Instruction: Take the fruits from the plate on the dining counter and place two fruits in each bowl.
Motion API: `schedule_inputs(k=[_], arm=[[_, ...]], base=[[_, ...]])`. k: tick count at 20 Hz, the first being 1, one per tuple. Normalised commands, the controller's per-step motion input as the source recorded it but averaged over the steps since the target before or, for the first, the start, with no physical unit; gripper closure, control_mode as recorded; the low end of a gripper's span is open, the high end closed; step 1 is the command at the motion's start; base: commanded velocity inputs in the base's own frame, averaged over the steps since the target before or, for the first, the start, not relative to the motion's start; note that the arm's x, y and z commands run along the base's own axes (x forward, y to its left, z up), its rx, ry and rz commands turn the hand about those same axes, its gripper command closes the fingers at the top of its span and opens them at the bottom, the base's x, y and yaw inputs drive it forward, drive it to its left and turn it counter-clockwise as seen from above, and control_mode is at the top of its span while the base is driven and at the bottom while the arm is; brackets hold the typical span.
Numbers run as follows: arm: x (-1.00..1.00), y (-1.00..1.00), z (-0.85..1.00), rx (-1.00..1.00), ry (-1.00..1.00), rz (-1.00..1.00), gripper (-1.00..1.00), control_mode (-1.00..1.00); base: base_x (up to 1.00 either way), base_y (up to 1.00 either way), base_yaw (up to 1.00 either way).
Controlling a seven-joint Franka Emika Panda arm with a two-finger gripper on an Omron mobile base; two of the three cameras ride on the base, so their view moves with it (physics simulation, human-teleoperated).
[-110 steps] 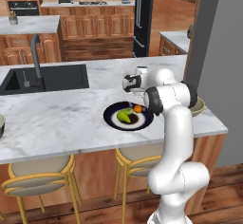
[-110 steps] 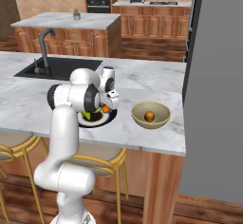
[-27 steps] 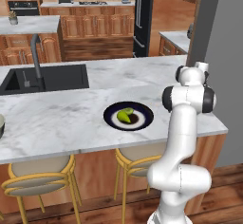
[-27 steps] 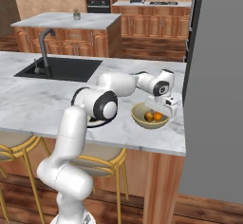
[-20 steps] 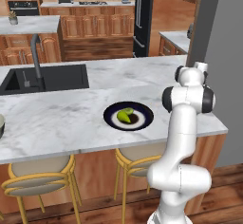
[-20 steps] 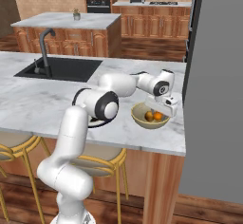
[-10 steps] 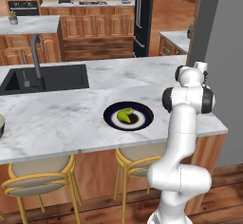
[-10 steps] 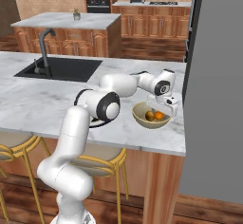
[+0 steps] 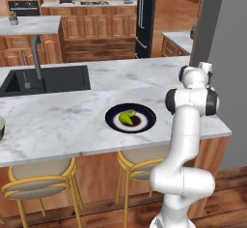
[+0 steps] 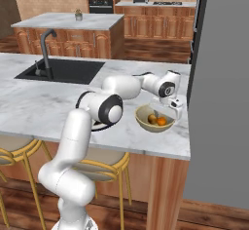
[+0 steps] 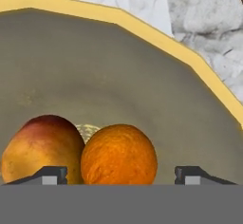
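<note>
Orange (image 11: 118,154) and brownish fruit (image 11: 42,149) touching in bowl (image 10: 144,122) near desk (image 10: 58,102) edge; pincer (image 11: 121,174) tips apart, flanking orange, clear of rim.

Two base cameras look forward and down over the bench (image 9: 72,121) from behind the arm, left and right, sharing its marble top. The hand camera sits very close above a bowl (image 11: 142,76), just beyond the pincer (image 11: 121,173).
</note>
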Motion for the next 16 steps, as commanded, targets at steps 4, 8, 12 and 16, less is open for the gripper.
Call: schedule_inputs(k=[4, 8, 12, 16], arm=[[-0.2, 0.0, 0.03, 0.01, 0.0, 0.0, -1.0, -1.0], [-0.36, 0.04, 0.37, 0.03, -0.01, 0.0, -1.0, -1.0], [-0.52, 0.22, 0.51, 0.01, -0.02, 0.0, -1.0, -1.0], [-0.53, 0.43, 0.49, 0.0, -0.01, 0.05, -1.0, -1.0]], base=[[0.0, 0.0, 0.0], [0.0, 0.0, 0.0], [0.0, 0.0, 0.0], [0.0, 0.0, 0.0]])
